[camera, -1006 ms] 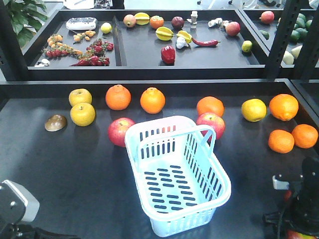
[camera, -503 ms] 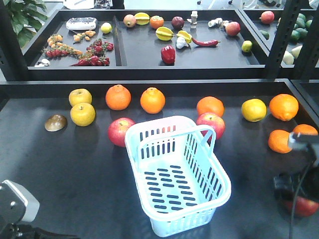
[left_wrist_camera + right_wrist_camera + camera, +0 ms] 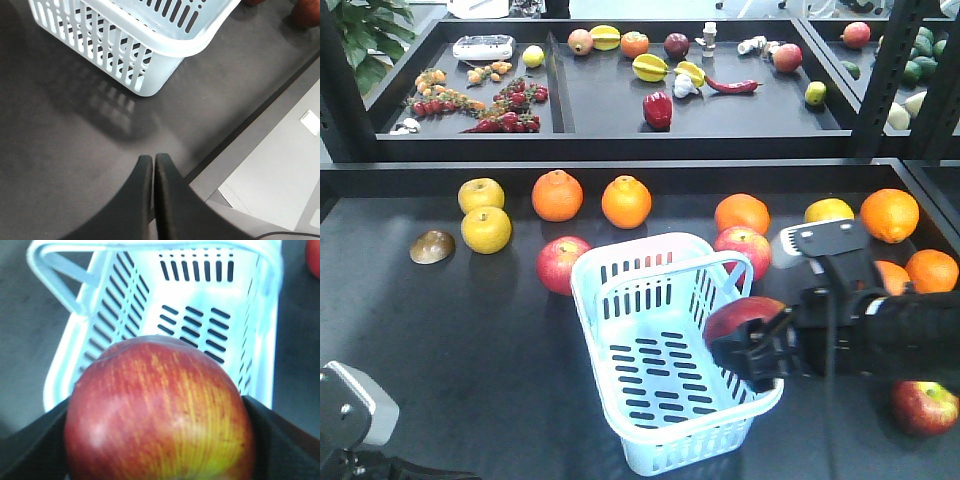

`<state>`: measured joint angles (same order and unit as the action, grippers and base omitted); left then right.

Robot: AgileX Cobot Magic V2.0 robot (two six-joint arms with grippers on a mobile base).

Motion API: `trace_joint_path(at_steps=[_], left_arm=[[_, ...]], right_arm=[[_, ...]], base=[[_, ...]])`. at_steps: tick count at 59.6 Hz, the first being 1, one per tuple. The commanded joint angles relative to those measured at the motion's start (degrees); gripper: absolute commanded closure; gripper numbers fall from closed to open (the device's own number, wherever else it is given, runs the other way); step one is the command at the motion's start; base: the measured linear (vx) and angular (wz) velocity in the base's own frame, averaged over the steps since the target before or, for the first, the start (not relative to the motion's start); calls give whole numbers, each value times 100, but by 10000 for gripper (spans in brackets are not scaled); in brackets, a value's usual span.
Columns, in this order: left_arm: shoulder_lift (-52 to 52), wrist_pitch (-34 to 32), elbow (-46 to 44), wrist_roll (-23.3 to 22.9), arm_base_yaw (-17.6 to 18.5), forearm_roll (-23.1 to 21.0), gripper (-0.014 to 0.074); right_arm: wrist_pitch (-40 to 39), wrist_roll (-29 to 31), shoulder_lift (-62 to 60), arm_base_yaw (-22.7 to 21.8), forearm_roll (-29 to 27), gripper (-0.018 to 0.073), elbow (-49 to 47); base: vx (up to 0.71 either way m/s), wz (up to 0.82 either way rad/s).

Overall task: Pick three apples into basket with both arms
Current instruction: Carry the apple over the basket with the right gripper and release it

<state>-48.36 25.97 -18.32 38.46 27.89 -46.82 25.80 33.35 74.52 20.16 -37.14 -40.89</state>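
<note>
Table (image 3: 470,340): we have a black work surface with the fruit spread along the back and the basket (image 3: 588,290) in the middle. It is empty in both the front and right wrist views.

Right arm (image 3: 910,335): it reaches in from the right, low over the basket's right long rim.

Right gripper (image 3: 745,345): it is clamped on an apple (image 3: 160,410), with the jaws pressed to both flanks. From the front, this held apple (image 3: 745,315) sits about over the right rim, only partly above the interior. We judge this as the carry-to-drop step, with zero of three in.

Other apples: one (image 3: 560,264) is just left of the basket. Another (image 3: 745,248) is just behind its handle side, and a third (image 3: 925,405) lies front right, well apart.

Left gripper (image 3: 153,165): the fingers are together with nothing between them. It is parked low near the table's front edge, with the basket's near corner (image 3: 150,75) ahead of it.

Risks we see:
- Letting go here could land the apple on the rim, so it bounces out onto the table. We would push further over the slotted floor first.
- The basket looks light. A wrist or jaw clipping the rim on the way in or out could shove or tip it, and that would shift the target for the left arm.
- A release from too high could make the apple bounce or roll inside.
- If both arms meet over the basket, the links could collide, so we would sequence them.
</note>
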Motion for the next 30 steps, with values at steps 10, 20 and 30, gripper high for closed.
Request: trace_joint_path(at_steps=[10,20,30], left_arm=[[61,-129,-141,-38,28,-192,602],[61,-129,-141,-38,28,-192,602],[61,-123,-141,-38,28,-192,602]], right_arm=[[125,328,811,102,-146,242,-907],[544,329,1157,102,20,-32,-1199],[623,296,1180,102,124,-88,-1205]], base=[[0,0],[0,0],[0,0]])
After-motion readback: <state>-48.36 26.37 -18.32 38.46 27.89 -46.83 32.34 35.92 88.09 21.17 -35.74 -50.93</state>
